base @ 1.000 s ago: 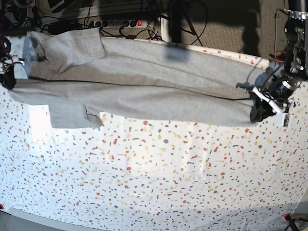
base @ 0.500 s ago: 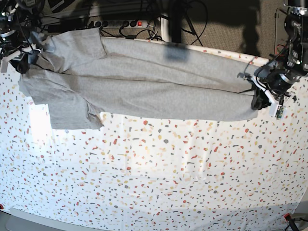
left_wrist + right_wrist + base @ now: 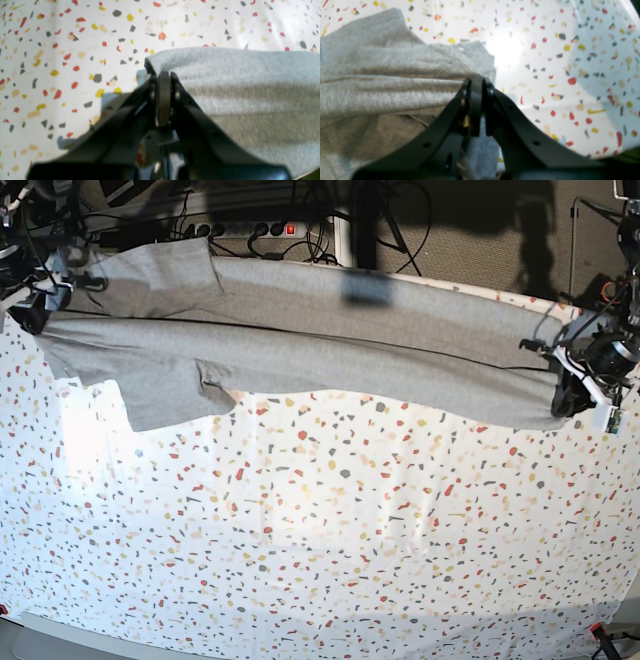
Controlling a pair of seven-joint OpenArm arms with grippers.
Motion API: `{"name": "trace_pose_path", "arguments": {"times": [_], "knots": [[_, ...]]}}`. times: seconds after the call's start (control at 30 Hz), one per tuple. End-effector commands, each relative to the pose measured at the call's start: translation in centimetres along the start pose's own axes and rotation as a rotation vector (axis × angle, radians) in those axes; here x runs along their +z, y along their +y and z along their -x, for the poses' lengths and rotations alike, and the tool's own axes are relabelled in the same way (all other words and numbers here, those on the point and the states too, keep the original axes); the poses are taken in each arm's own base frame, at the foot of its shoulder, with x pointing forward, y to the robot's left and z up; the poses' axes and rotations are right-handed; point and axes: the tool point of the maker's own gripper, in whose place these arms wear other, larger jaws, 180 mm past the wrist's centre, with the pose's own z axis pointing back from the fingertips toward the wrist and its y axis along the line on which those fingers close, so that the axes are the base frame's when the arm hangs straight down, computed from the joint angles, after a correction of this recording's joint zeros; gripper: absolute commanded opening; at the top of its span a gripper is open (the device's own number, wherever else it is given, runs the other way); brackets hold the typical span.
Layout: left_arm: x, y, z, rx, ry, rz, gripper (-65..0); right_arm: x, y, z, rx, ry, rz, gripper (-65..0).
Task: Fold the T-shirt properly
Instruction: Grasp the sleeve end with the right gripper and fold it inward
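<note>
T-shirt (image 3: 300, 345) is stretched btwn my two pincers, w/ its far edge lying along the far edge of the speckled table (image 3: 330, 560) and one sleeve (image 3: 165, 385) drooping onto the table nr my right side. My left pincer (image 3: 163, 75) is clamped tight on the shirt's corner, fabric pinched at the tips. My right pincer (image 3: 477, 81) is clamped on the shirt's opposite end, cloth bunched beside it. Power strip (image 3: 245, 228) lies beyond the table's far edge.
</note>
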Motion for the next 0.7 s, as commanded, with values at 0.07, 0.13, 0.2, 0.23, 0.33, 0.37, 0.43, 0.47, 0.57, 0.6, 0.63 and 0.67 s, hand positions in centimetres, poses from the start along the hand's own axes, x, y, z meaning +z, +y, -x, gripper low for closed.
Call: {"name": "trace_pose_path", "arguments": {"times": [0.07,0.13,0.2,0.23,0.33,0.37,0.43,0.47,0.57,0.6,0.63,0.67], "knots": [[0.5,1.0,-0.8,-0.040,-0.018,-0.028,-65.0,0.2,-0.3,-0.4,-0.001,-0.014,0.013,-65.0],[0.6,1.2,-0.2,-0.061,0.004,-0.040,-65.0,0.2,-0.1,0.3,-0.005,0.019,0.010,-65.0],[0.6,1.2,0.2,-0.066,0.025,-0.043,-53.4,0.2,-0.1,0.4,-0.004,0.027,0.010,-60.8],[0.6,1.2,0.3,-0.066,0.032,-0.043,-44.4,0.2,-0.1,0.4,-0.004,0.027,0.010,-51.8],[0.6,1.2,0.3,-0.067,0.031,-0.043,-29.8,0.1,-0.2,-0.4,-0.008,-0.002,0.005,-30.5],[0.6,1.3,0.2,-0.067,0.029,-0.044,-29.8,-0.1,-0.1,-1.0,-0.015,-0.021,0.001,-27.7],[0.6,1.5,0.1,-0.073,0.030,-0.056,-29.8,-0.6,0.2,-2.1,-0.033,-0.059,-0.006,-27.0],[0.6,1.7,0.1,-0.067,0.029,-0.067,-29.8,-1.1,0.7,-2.7,-0.037,-0.072,-0.017,-27.0],[0.6,1.9,-0.4,-0.055,0.002,-0.080,-29.8,-3.3,4.1,-4.2,-0.009,-0.066,-0.102,-27.0],[0.6,1.8,-0.4,-0.047,-0.004,-0.076,-29.8,-4.1,5.6,-4.4,0.015,-0.047,-0.136,-27.0],[0.6,1.7,-0.5,-0.036,-0.008,-0.070,-29.8,-4.9,7.2,-4.8,0.039,-0.042,-0.172,-27.0],[0.6,1.6,-0.6,-0.028,-0.011,-0.065,-29.8,-5.6,8.8,-5.3,0.064,-0.047,-0.205,-27.0]]}}
